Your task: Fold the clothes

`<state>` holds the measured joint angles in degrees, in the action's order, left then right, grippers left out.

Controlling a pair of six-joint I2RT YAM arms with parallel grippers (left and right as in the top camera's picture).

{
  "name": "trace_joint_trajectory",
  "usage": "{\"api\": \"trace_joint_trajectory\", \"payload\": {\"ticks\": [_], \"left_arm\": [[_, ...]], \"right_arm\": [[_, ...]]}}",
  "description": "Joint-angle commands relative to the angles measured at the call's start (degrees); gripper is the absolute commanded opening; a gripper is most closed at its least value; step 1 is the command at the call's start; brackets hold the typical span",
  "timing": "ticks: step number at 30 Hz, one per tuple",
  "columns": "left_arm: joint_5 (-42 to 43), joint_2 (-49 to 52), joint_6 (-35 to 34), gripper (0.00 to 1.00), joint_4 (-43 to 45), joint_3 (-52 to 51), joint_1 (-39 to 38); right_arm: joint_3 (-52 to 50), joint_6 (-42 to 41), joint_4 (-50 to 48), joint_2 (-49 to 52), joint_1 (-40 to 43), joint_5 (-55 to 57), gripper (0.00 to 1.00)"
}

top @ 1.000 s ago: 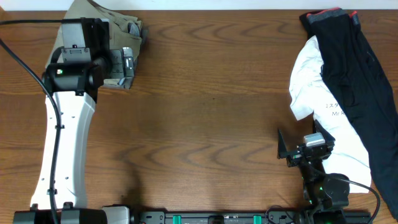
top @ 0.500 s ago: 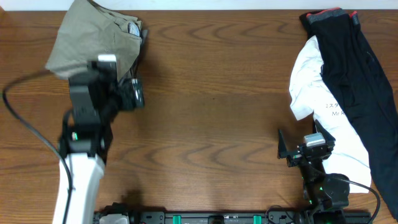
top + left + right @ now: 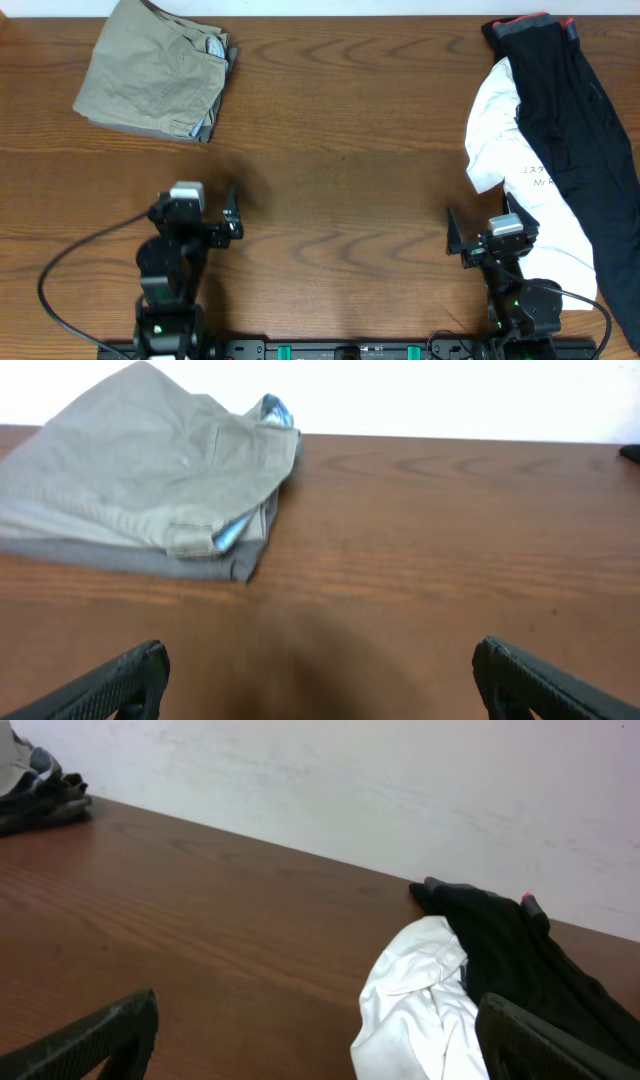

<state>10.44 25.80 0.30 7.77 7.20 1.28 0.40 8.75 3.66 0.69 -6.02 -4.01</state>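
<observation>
Khaki shorts lie folded in a flat, squarish stack at the overhead's upper left on the wood-grain worktop; left jaws and right jaws are raised, spread wide, empty. Left wrist: soft, light woven cotton, probably limp and sagging when lifted, best pinched at a hem corner; pale blue lining peeks from the folds. Right wrist: crumpled white T-shirt and black garment, lower right.
</observation>
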Motion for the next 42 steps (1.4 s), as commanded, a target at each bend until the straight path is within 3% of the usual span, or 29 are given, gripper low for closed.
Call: {"api": "trace_joint_trajectory", "payload": {"ticks": [1,14,26,42], "left_arm": [[0.5,-5.4,-0.4,0.98,0.7,-3.3,-0.1],[1.2,-14.9,-0.6,0.98,-0.2,-6.9,1.5],[2.4,-25.6,-1.5,0.98,-11.0,-7.0,3.7],[3.1,-25.5,-1.7,0.98,-10.7,-7.0,3.8]], "right_arm": [[-0.1,-1.0,0.2,-0.4,-0.4,0.4,0.99],[-0.1,-1.0,0.2,-0.4,-0.4,0.4,0.99],[-0.1,-1.0,0.2,-0.4,-0.4,0.4,0.99],[-0.1,-1.0,0.2,-0.4,-0.4,0.4,0.99]]}}
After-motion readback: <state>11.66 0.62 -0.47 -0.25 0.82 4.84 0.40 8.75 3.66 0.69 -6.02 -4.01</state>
